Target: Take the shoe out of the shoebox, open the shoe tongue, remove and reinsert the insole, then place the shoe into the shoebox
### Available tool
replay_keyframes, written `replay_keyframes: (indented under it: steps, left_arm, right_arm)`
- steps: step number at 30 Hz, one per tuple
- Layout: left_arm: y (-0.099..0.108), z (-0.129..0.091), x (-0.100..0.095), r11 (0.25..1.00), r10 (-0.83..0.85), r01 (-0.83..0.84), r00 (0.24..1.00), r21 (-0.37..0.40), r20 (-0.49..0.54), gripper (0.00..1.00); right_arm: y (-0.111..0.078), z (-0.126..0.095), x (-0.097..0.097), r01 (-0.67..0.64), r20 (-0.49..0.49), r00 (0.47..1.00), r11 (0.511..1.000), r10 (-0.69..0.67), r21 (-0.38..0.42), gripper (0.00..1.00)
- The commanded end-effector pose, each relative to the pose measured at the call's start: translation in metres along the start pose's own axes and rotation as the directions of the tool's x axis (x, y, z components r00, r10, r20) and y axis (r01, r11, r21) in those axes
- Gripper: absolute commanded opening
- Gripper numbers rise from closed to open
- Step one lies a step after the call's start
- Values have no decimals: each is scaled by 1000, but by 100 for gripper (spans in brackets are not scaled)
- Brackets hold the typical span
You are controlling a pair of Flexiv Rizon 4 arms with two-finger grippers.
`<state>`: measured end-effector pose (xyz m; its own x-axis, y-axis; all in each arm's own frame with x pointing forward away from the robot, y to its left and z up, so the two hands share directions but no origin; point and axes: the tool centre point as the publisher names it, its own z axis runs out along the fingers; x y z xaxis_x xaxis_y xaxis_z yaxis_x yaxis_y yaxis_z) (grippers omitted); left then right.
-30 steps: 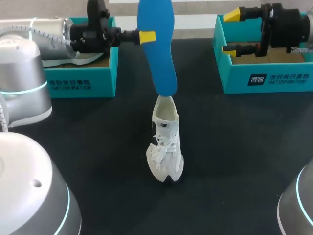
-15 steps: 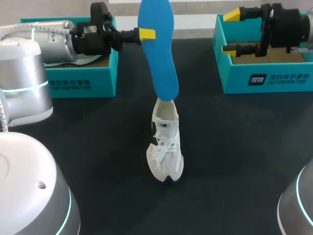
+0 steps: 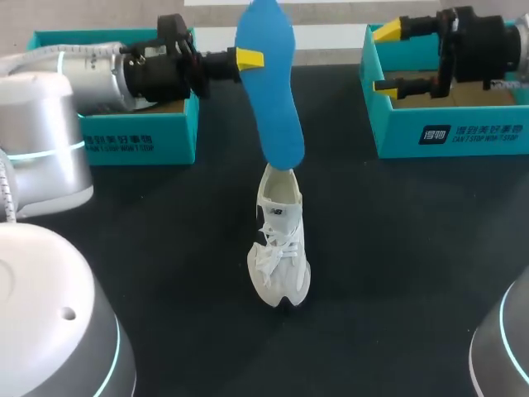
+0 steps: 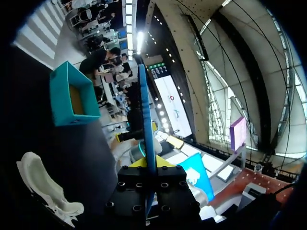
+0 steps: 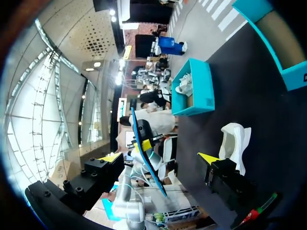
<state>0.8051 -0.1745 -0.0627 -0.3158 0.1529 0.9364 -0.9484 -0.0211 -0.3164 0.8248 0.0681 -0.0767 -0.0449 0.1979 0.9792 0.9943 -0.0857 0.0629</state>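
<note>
A white shoe (image 3: pixel 279 248) stands upright on the black table at mid-view, toe toward me. Above its heel hangs a blue insole (image 3: pixel 273 95), held nearly upright with its lower tip right at the shoe's collar. My left gripper (image 3: pixel 248 59) is shut on the insole's upper part from the left. In the left wrist view the insole (image 4: pixel 145 115) runs edge-on between the yellow tips of that gripper (image 4: pixel 149 164), with the shoe (image 4: pixel 45 189) beside and below. My right gripper (image 3: pixel 387 58) hangs open over the right teal shoebox (image 3: pixel 450 132); nothing lies between its fingers (image 5: pixel 110 157).
A second teal shoebox (image 3: pixel 140 136) stands at the back left under my left arm, with something white in it (image 5: pixel 184 86). In the right wrist view the shoe (image 5: pixel 235 141) and the insole (image 5: pixel 144 148) lie ahead of the open jaws.
My left arm has shifted a little and the insole has tilted, its lower tip drifting slightly right over the heel. The right arm and the shoe have stayed put.
</note>
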Motion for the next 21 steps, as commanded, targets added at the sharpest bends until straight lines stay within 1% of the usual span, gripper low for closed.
replay_keyframes:
  steps: [1, 2, 3, 6, 7, 8, 9, 10, 12, 13, 15, 18, 21]
  left_arm:
    - [-3, 7, -24, 997, -77, 76, 997, -21, -32, 0]
    - [-3, 7, -26, 995, -92, 91, 995, -29, -31, 0]
    - [-1, 9, -31, 994, -103, 103, 995, -48, -12, 0]
    - [-1, 11, -39, 987, -147, 146, 989, -72, -7, 0]
    - [-2, 13, -41, 984, -160, 159, 987, -83, -6, 0]
    - [-2, 14, -43, 983, -162, 161, 987, -87, -2, 0]
    - [-3, 16, -46, 982, -165, 165, 986, -93, 3, 0]
    - [-4, 16, -47, 980, -178, 177, 984, -94, -3, 0]
    - [-7, 18, -51, 975, -199, 197, 980, -98, -5, 0]
    - [-8, 19, -53, 972, -217, 214, 976, -101, -15, 0]
    - [-8, 21, -56, 968, -229, 226, 973, -105, -14, 0]
    - [-5, 26, -61, 962, -246, 244, 969, -124, -3, 0]
    - [-2, 29, -69, 955, -275, 275, 961, -114, 11, 0]
  right_arm:
    - [-17, 12, 18, 53, 120, 992, 997, -46, -52, 100]
    - [-19, 14, 20, 61, 139, 989, 997, -53, -54, 100]
    - [-22, 17, 22, 73, 183, 981, 995, -60, -68, 100]
    - [-29, 22, 26, 113, 248, 965, 989, -87, -91, 100]
    - [-32, 24, 28, 134, 305, 947, 987, -100, -91, 100]
    - [-34, 25, 29, 136, 332, 938, 986, -96, -99, 100]
    - [-38, 27, 32, 166, 371, 922, 980, -114, -111, 100]
    - [-39, 28, 33, 168, 390, 914, 980, -114, -105, 100]
    - [-44, 31, 36, 195, 469, 874, 975, -124, -105, 100]
    - [-46, 33, 37, 207, 491, 860, 974, -137, -91, 100]
    - [-48, 35, 40, 211, 539, 832, 973, -129, -92, 100]
    - [-50, 41, 44, 215, 625, 770, 975, -130, -62, 100]
    - [-51, 47, 47, 210, 705, 700, 976, -114, -51, 100]
